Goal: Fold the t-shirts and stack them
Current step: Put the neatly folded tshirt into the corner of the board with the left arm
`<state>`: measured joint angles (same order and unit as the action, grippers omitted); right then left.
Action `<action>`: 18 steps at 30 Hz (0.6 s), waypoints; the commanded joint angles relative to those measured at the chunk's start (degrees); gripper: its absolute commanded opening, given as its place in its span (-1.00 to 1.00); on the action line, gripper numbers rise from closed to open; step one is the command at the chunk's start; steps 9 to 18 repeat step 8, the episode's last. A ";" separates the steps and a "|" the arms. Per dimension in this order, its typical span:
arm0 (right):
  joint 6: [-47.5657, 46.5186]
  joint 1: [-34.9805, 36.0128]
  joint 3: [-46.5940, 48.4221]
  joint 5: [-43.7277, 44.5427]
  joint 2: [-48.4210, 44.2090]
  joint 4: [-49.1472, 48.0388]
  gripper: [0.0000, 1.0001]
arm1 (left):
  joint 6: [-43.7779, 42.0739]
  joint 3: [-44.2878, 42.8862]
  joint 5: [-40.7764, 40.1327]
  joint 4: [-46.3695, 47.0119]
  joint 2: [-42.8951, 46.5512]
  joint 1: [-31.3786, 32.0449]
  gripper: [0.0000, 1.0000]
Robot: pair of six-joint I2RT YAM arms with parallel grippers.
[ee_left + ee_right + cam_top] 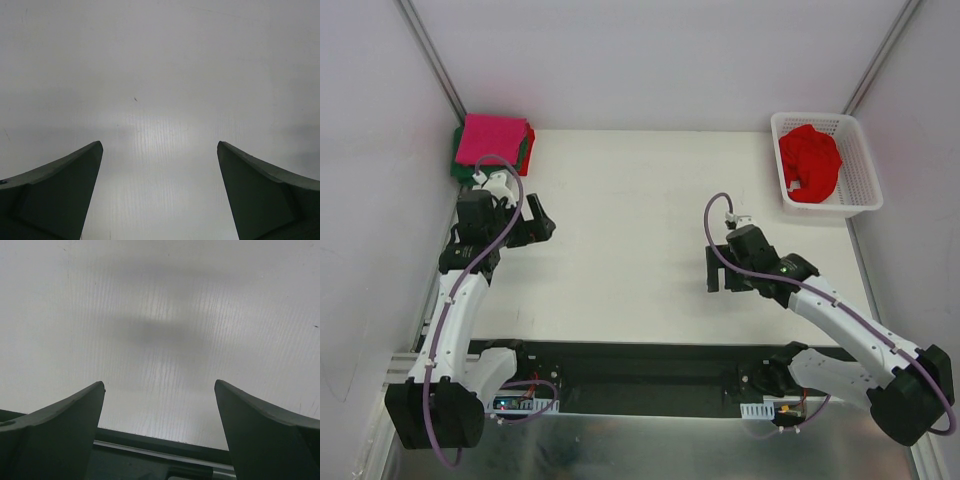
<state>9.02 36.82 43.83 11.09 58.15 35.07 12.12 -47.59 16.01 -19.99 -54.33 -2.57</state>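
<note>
T-shirt stack (492, 145) far-left | red t-shirt (810, 163) in basket (861, 160) | my left pincer (532, 226) and right pincer (716, 268) both wide, empty

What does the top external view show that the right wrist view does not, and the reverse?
Only the top external view: the folded stack topped by a magenta-pink cloth t-shirt, a crumpled red cloth t-shirt inside the white plastic lattice basket, and the open left gripper. Only the right wrist view: the fine ribbed grain of the white table and a soft shadow on it. Both: that table and the right gripper, open and empty.
</note>
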 commanded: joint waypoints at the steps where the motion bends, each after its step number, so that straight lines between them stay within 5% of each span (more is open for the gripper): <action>1: 1.27 0.71 3.10 2.70 0.56 1.49 0.93 | -1.66 0.92 1.48 1.18 2.56 0.46 0.99; 18: 0.74 1.68 3.98 3.14 3.46 1.14 0.93 | -1.22 1.10 1.48 2.14 3.17 0.46 0.99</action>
